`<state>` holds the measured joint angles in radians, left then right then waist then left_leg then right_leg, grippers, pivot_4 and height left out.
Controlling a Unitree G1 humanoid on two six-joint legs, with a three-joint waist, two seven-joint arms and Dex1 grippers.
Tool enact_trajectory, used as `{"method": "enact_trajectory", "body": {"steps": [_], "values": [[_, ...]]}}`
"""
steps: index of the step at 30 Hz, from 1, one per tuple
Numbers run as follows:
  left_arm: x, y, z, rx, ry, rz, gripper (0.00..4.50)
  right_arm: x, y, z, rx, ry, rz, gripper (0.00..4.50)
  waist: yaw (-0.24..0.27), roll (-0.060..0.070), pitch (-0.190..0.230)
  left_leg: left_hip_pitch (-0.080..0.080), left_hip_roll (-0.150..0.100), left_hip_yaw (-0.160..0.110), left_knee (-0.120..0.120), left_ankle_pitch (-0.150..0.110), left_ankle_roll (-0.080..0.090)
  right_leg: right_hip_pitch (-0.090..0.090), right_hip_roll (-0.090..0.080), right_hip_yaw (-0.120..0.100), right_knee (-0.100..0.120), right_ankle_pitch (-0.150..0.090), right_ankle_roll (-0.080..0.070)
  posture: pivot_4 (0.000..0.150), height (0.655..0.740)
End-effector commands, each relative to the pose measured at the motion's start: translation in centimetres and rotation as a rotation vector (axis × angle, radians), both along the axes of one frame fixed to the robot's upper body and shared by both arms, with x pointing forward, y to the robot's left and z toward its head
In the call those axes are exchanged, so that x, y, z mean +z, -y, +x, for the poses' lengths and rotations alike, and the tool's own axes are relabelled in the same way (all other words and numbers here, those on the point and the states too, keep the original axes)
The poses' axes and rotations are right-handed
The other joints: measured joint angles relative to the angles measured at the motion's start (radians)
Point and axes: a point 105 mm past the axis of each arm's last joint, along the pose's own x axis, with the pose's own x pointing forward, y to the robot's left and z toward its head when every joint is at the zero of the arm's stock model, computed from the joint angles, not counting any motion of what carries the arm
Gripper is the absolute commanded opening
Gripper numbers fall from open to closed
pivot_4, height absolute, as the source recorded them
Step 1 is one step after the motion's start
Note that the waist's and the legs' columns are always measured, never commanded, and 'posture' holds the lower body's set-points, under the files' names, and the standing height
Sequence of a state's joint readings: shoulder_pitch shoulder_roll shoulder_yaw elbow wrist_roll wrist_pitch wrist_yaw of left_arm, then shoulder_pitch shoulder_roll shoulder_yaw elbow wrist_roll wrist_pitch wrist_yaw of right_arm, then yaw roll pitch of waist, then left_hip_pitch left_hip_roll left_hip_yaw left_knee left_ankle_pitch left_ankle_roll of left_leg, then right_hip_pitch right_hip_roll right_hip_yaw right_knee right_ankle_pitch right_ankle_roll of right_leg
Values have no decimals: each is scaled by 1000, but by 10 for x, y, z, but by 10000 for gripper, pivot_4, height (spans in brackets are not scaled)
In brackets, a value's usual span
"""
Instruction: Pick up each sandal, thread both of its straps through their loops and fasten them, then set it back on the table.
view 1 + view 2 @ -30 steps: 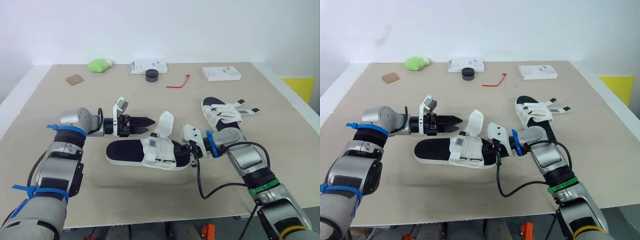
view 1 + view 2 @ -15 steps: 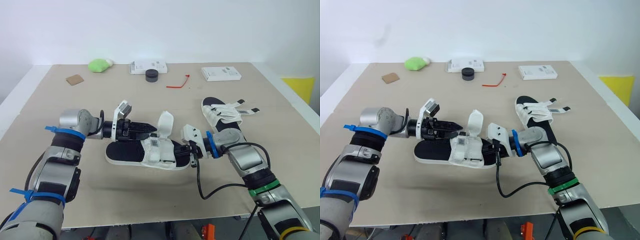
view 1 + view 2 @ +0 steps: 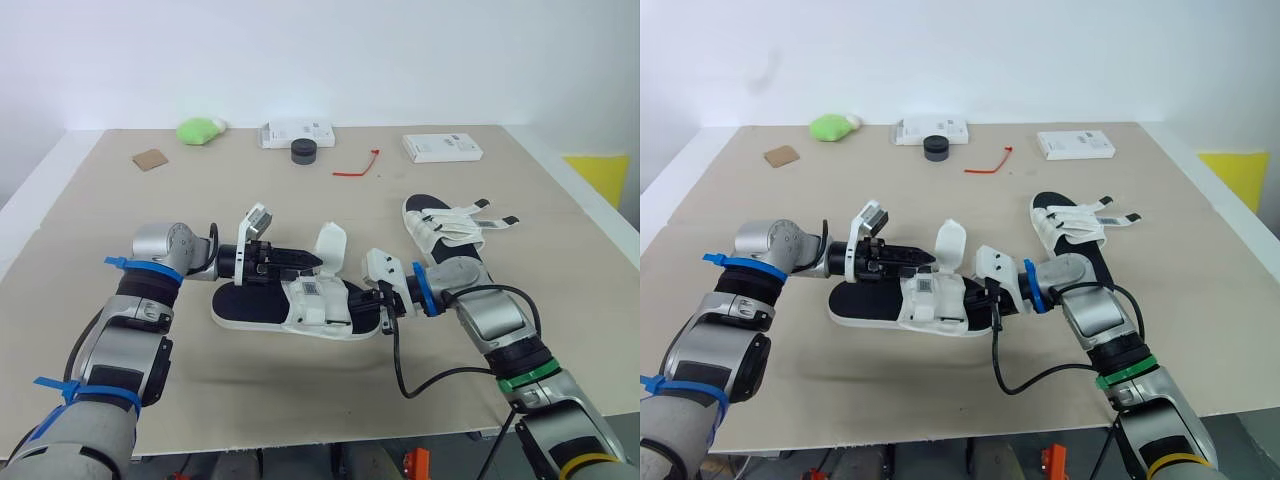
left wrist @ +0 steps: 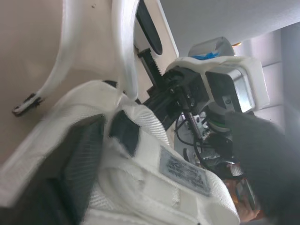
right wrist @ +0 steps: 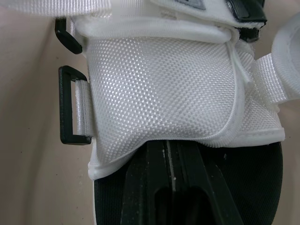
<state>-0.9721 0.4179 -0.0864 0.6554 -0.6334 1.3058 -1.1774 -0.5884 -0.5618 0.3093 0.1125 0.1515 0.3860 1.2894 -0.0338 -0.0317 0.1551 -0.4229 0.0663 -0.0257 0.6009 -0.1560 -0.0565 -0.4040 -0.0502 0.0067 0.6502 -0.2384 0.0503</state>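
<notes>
While right hand [image 3: 384, 303] grips sandal [image 3: 250, 303] end, left hand [image 3: 312, 262] beside upright strap [image 3: 332, 243].

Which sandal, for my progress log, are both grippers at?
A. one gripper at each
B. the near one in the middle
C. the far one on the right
B: the left gripper reaches the raised white strap of the near sandal, the right gripper is at that sandal's other end, and the far sandal lies apart from both.
</notes>
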Motion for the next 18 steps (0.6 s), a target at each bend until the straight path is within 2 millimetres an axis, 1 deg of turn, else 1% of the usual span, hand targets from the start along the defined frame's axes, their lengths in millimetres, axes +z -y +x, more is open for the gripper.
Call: {"method": "enact_trajectory", "body": {"steps": [1,5,7,14,17,18], "values": [[13,-1,1,-6,35,-25,21690,-24,7,-6,-26,-84,-64,0,0,0,0,0,0,0,0,0,0,0,0,0,0,0,0,1500,7400],[17,-5,1,-8,51,-28,5490,-24,7,-5,-28,-84,-63,0,0,0,0,0,0,0,0,0,0,0,0,0,0,0,0,1500,7400],[20,-5,1,-9,51,-43,1608,-24,7,-5,-28,-85,-63,0,0,0,0,0,0,0,0,0,0,0,0,0,0,0,0,1500,7400],[31,-6,-1,-27,111,-66,1608,-24,6,-4,-23,-86,-65,0,0,0,0,0,0,0,0,0,0,0,0,0,0,0,0,1500,7400],[39,-2,-6,-56,199,-91,1608,-24,6,-4,-22,-87,-66,0,0,0,0,0,0,0,0,0,0,0,0,0,0,0,0,1500,7400],[50,0,-13,-96,272,-133,1608,-24,6,-5,-22,-89,-66,0,0,0,0,0,0,0,0,0,0,0,0,0,0,0,0,1500,7400]]}}
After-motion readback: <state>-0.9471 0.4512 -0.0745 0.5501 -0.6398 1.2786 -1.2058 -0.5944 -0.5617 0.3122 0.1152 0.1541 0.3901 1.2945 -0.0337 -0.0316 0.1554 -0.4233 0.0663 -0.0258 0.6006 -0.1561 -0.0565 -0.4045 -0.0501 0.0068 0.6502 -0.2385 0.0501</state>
